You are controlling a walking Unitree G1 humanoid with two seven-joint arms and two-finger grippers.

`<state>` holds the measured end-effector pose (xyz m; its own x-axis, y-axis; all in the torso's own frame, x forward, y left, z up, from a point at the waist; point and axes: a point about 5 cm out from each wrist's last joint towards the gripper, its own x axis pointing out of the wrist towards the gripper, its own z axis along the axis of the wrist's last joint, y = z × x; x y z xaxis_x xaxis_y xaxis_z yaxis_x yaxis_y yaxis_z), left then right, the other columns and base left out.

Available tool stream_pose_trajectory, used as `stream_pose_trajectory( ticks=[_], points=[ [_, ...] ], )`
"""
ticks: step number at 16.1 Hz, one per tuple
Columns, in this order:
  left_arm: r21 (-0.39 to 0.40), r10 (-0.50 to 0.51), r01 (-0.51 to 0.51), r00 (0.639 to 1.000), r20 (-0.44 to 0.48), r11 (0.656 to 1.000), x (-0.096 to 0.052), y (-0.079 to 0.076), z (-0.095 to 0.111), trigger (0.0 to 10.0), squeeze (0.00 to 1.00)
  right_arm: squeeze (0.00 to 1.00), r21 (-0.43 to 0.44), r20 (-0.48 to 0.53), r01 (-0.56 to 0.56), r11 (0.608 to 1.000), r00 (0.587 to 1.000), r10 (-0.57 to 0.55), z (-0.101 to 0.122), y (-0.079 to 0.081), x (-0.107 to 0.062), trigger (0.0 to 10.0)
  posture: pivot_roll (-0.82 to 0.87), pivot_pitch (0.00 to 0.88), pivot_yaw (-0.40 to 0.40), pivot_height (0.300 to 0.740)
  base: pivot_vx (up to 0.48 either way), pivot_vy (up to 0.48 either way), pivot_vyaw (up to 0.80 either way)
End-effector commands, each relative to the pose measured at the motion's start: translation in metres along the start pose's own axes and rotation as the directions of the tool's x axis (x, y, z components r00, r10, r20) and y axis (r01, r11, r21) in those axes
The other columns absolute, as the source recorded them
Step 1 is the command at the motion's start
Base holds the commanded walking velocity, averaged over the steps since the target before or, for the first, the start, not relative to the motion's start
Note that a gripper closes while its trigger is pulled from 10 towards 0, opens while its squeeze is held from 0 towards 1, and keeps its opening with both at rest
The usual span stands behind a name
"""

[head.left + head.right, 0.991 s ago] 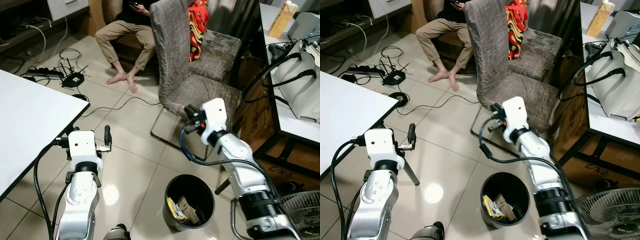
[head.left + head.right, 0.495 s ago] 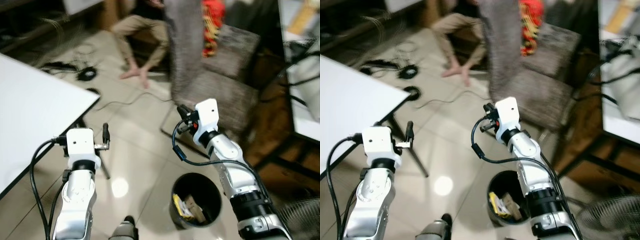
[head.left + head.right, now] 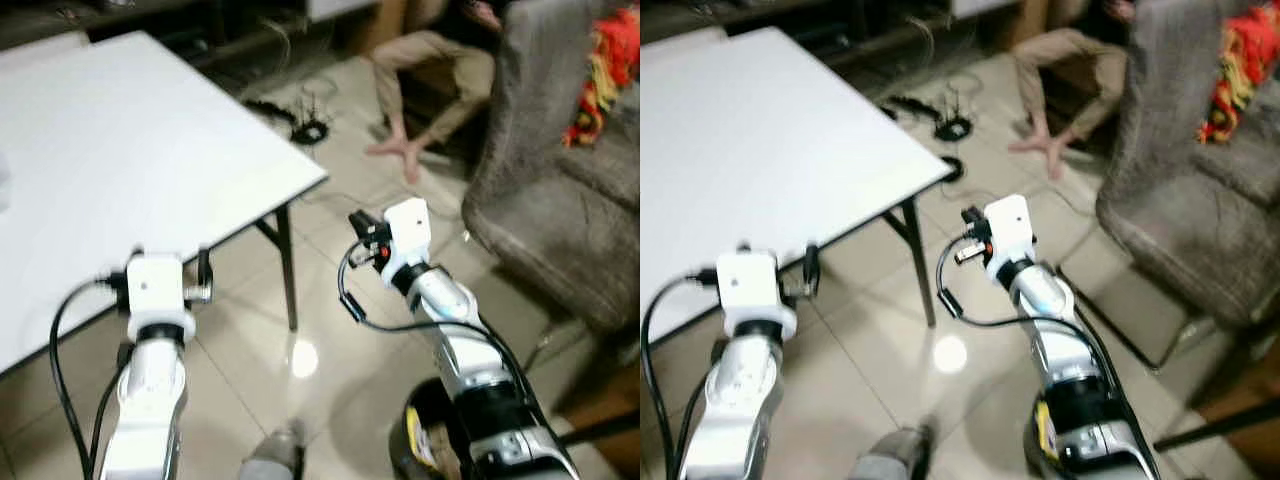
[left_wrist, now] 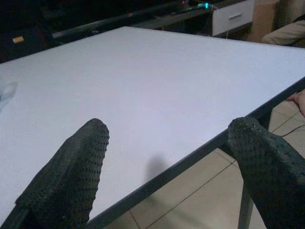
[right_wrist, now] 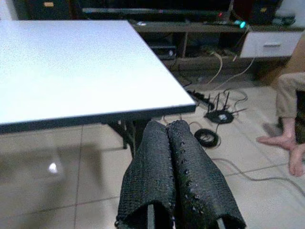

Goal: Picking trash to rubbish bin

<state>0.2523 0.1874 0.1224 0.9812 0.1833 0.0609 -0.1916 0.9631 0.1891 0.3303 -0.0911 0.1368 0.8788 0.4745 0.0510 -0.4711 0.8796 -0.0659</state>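
Note:
The black rubbish bin (image 3: pixel 418 452) sits on the floor at the bottom right, behind my right arm, with yellow trash inside. A white table (image 3: pixel 120 150) spreads across the left. A pale blurred thing (image 4: pixel 5 89) lies at its far left edge; I cannot tell what it is. My left gripper (image 3: pixel 201 273) is held at the table's near edge, open, its fingers (image 4: pixel 71 176) wide apart with nothing between them. My right gripper (image 3: pixel 360 232) hovers above the floor tiles beyond the table's corner, shut, with its fingers (image 5: pixel 169 167) pressed together on nothing.
A grey fabric chair (image 3: pixel 550 200) with a red and yellow cloth stands at the right. A person's legs and bare feet (image 3: pixel 410 150) rest on the floor behind. Cables and a power strip (image 3: pixel 300 125) lie near the table's far corner. Table leg (image 3: pixel 288 270) stands between my arms.
The camera has swung left, so the table takes up more of the view and the bin has slid to the bottom right. Both arms have swung with the camera.

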Motion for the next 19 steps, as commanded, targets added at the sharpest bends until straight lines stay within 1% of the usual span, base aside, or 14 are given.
stream_pose_trajectory(
  ticks=[1, 5, 12, 17, 18, 19],
  points=[
    [0.003, 0.008, -0.008, 1.000, 0.018, 1.000, 0.0017, -0.0001, 0.0062, 10.0, 0.00, 0.00, -0.001, 0.004, 0.014, 1.000, 1.000, -0.014, -0.0005, -0.0028, -0.0020, 10.0, 0.02, 0.130, -0.026, 0.740, 0.000, 0.000, 0.79],
    [-0.004, 0.017, -0.017, 1.000, 0.003, 1.000, 0.0013, -0.0006, 0.0039, 10.0, 0.00, 0.00, -0.002, -0.002, 0.007, 1.000, 1.000, -0.007, -0.0028, -0.0001, -0.0050, 10.0, 0.01, 0.134, -0.028, 0.740, 0.000, 0.000, 0.79],
    [-0.018, 0.025, -0.026, 1.000, -0.018, 1.000, 0.0023, -0.0003, 0.0016, 10.0, 0.00, 0.00, -0.008, -0.008, 0.014, 1.000, 1.000, -0.014, -0.0032, -0.0036, -0.0062, 10.0, 0.01, 0.136, -0.027, 0.740, 0.000, 0.000, 0.79],
    [-0.037, 0.037, -0.038, 0.999, -0.032, 0.999, 0.0024, 0.0023, -0.0004, 10.0, 0.00, 0.00, -0.003, -0.010, 0.017, 1.000, 1.000, -0.017, -0.0038, -0.0024, -0.0059, 10.0, 0.01, 0.137, -0.025, 0.740, 0.000, 0.000, 0.78],
    [-0.037, 0.038, -0.039, 0.999, -0.032, 0.999, 0.0022, 0.0028, -0.0004, 10.0, 0.00, 0.00, -0.001, -0.009, 0.017, 1.000, 1.000, -0.017, -0.0037, -0.0023, -0.0058, 10.0, 0.01, 0.137, -0.025, 0.740, 0.000, 0.000, 0.64],
    [-0.038, 0.040, -0.041, 0.999, -0.033, 0.998, 0.0022, 0.0033, -0.0003, 10.0, 0.00, 0.00, 0.002, -0.007, 0.019, 1.000, 1.000, -0.019, -0.0034, -0.0023, -0.0054, 10.0, 0.01, 0.137, -0.025, 0.740, 0.000, 0.000, 0.00]
  ],
)
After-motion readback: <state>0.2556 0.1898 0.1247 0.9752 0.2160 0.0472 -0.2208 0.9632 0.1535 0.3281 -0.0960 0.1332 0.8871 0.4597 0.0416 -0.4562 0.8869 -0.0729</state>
